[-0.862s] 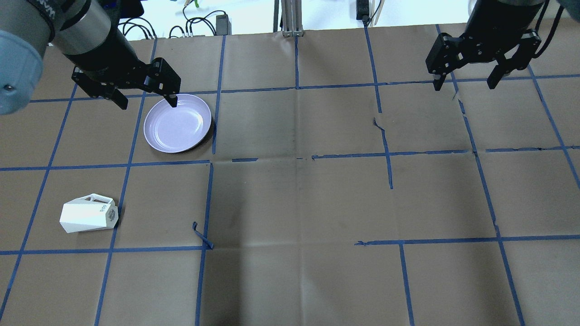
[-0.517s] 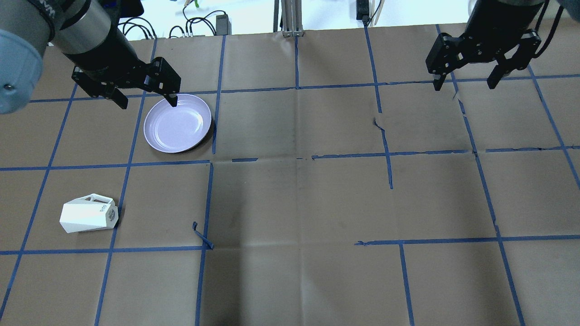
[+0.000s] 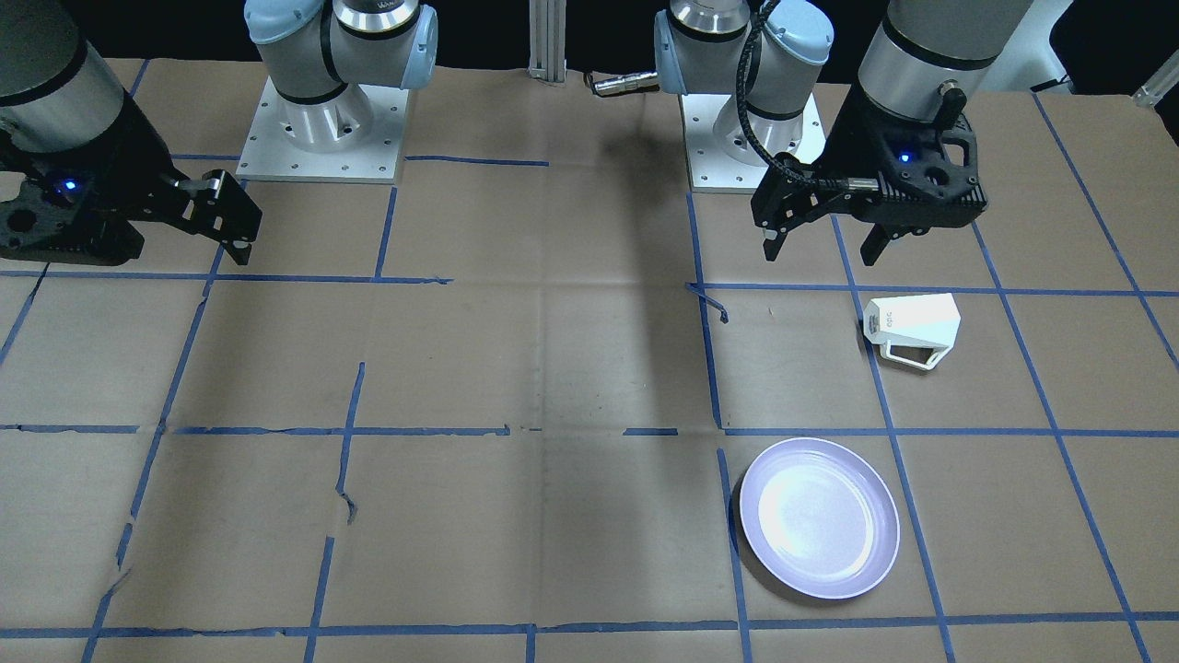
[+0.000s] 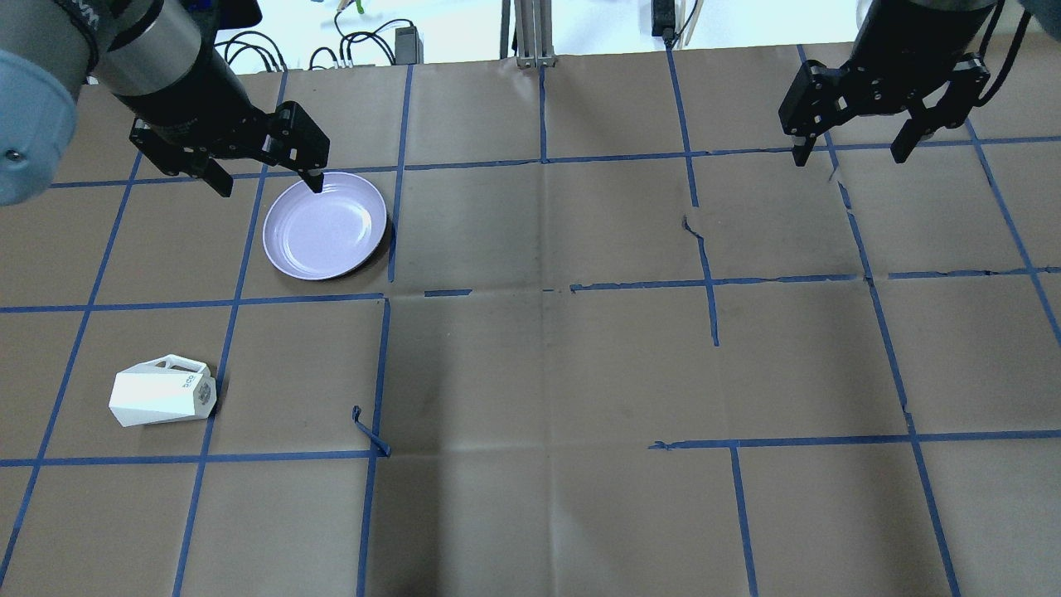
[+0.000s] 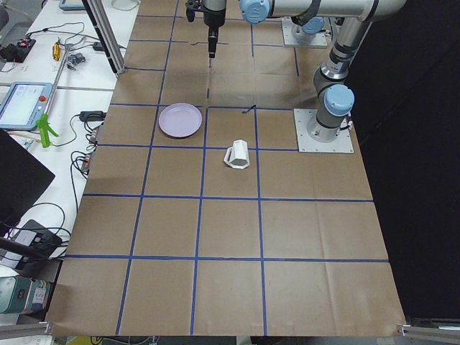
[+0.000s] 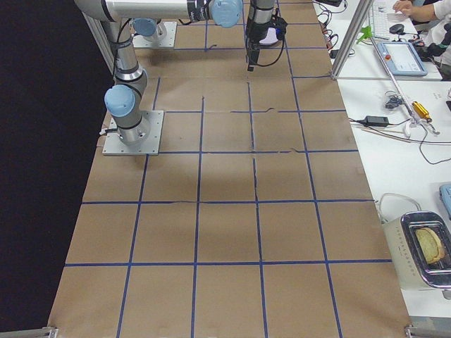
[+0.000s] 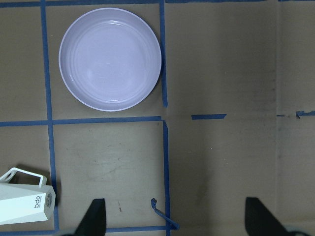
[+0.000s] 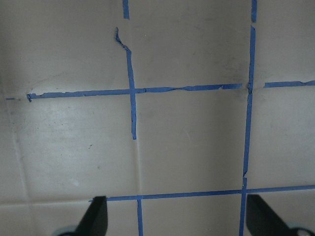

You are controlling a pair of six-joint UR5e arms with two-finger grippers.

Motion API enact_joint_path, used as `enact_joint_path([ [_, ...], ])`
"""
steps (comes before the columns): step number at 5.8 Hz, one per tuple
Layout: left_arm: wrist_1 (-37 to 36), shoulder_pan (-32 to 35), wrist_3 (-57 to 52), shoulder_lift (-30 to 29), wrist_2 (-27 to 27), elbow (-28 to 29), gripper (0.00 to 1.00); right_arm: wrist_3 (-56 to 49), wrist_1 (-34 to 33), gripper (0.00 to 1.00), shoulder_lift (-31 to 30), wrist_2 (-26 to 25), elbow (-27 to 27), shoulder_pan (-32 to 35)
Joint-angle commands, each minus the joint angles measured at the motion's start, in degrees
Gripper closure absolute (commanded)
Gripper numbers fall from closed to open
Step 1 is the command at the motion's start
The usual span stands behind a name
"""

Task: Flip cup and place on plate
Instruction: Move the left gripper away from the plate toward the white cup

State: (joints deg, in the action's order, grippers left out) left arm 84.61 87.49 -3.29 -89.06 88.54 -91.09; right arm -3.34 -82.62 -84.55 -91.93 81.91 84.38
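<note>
The white faceted cup (image 4: 163, 398) lies on its side at the near left of the table. Its base points right in the overhead view and its handle faces the far side. It also shows in the front view (image 3: 912, 327) and the left wrist view (image 7: 24, 204). The pale lavender plate (image 4: 325, 225) sits empty farther back, and shows in the front view (image 3: 820, 517) and the left wrist view (image 7: 110, 59). My left gripper (image 4: 268, 184) is open and empty, high above the table; in the overhead view it overlaps the plate's far-left rim. My right gripper (image 4: 848, 156) is open and empty at the far right.
Brown paper with a grid of blue tape (image 4: 543, 157) covers the table. A loose curl of tape (image 4: 369, 431) lies to the right of the cup. Cables and a metal post (image 4: 530, 33) stand beyond the far edge. The arm bases (image 3: 322, 120) sit at the robot's side.
My left gripper has edged very slightly toward the far side. The cup, the plate and the right gripper have not moved.
</note>
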Motion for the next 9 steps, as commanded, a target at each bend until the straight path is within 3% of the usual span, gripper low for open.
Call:
enact_joint_path([
  [1, -3.81, -4.13, -0.4, 0.64, 2.67, -1.63, 0.0, 0.0, 0.0, 0.0, 0.0, 0.0, 0.0, 0.0],
  [5, -3.75, -29.77, -37.38, -0.58, 0.25, -1.54, 0.0, 0.0, 0.0, 0.0, 0.0, 0.0, 0.0, 0.0],
  [7, -0.59, -40.95, -44.05, -3.04, -13.32, -2.33, 0.0, 0.0, 0.0, 0.0, 0.0, 0.0, 0.0, 0.0],
  [9, 1.25, -49.3, -59.24, -6.55, -23.44, -8.19, 0.0, 0.0, 0.0, 0.0, 0.0, 0.0, 0.0, 0.0],
])
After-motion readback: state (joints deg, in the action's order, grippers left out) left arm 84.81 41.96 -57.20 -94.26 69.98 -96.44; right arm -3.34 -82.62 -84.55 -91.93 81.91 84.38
